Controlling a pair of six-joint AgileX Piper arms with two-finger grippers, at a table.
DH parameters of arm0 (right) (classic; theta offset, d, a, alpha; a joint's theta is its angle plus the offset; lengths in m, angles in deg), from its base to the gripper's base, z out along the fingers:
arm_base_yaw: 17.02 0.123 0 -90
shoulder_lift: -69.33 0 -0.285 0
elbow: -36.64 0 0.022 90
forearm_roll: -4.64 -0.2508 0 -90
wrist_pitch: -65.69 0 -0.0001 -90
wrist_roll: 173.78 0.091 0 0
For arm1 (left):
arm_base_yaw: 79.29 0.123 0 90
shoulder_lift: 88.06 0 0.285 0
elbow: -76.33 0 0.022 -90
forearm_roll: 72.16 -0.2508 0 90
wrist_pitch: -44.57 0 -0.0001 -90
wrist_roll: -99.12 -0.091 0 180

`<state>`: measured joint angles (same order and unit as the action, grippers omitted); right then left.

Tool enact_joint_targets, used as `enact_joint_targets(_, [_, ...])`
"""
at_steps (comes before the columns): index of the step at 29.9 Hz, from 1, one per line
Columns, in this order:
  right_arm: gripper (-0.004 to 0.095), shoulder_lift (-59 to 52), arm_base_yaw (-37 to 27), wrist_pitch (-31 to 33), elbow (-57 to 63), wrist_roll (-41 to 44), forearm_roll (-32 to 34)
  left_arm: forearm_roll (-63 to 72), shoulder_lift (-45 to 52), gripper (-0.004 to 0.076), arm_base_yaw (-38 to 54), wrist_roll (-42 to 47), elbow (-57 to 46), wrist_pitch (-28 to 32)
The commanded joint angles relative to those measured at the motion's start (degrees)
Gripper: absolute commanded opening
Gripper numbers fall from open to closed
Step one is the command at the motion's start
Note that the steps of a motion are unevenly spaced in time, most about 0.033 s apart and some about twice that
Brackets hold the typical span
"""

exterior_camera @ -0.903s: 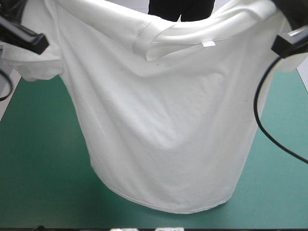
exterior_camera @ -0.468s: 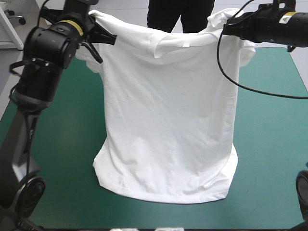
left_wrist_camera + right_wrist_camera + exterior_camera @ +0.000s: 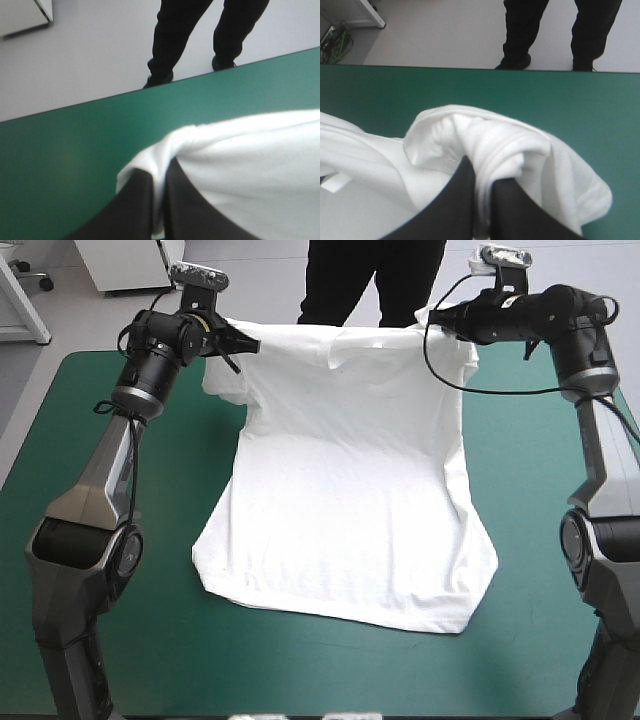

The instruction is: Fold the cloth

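T-shirt (image 3: 345, 500) pinched at both shoulders: left gripper (image 3: 232, 340) at 10 o'clock, right gripper (image 3: 440, 322) at 2. Long axis 12-to-6, hem resting on teal-green cover (image 3: 540, 490) toward 6.

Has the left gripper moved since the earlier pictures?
Yes. The left gripper, shut on the T-shirt, has gone forward and down toward the far edge of the table.

You see the table (image 3: 30, 445) under its teal-green cover (image 3: 540, 640) filling most of the high view. Past its far edge lies pale grey floor (image 3: 270, 280), with a white cabinet (image 3: 125, 265) and, farther left, a white frame (image 3: 25, 302) on castors.
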<state>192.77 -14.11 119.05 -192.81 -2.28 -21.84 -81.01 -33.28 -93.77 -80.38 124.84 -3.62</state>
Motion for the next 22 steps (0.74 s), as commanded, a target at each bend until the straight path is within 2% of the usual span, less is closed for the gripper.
enact_joint_targets(1, [-0.0015, 1.3, 0.0, -3.3, -1.3, 0.2, 0.4, 1.1, 0.2, -0.0009, 0.9, 0.3, 1.5, 4.6])
enact_joint_targets(6, [-0.0012, 6.4, 0.0, -2.9, -1.3, 4.1, 1.0, 1.5, -4.7, -0.0009, 0.9, 0.2, 1.5, 6.6])
enact_joint_targets(9, [0.0061, 8.4, 0.0, -3.0, -1.3, 5.7, 0.8, 1.5, -6.9, 0.0007, 0.9, 0.1, 1.5, 8.6])
enact_joint_targets(12, [0.0282, 9.4, 0.0, -1.6, -1.4, 5.7, -0.1, 2.1, -8.5, 0.0154, 0.9, 0.1, 1.5, 8.4])
enact_joint_targets(14, [0.0484, 9.4, 0.0, -0.7, -1.5, 5.4, -0.1, 3.8, -8.8, 0.0342, 0.9, 0.1, 1.5, 7.1])
enact_joint_targets(16, [0.0626, 9.3, 0.0, 0.5, -2.1, 5.4, 0.4, 3.6, -8.3, 0.0533, 0.9, 0.1, 1.6, 6.0])
enact_joint_targets(17, [0.065, 9.3, -0.1, 1.9, -3.0, 5.5, 0.6, 3.0, -7.7, 0.06, 0.9, 0.1, 1.6, 5.7])
enact_joint_targets(18, [0.0648, 9.3, -0.1, 3.2, -3.9, 5.5, 0.9, 3.1, -7.0, 0.0634, 0.9, 0.3, 1.6, 5.1])
enact_joint_targets(19, [0.0642, 9.3, -0.1, 5.0, -5.2, 5.8, 1.5, 3.2, -6.1, 0.0649, 0.9, 0.4, 1.6, 4.4])
enact_joint_targets(22, [0.0599, 9.2, -0.1, 13.2, -10.1, 6.0, 3.6, 3.8, -2.7, 0.0629, 0.9, 0.1, 1.6, -0.1])
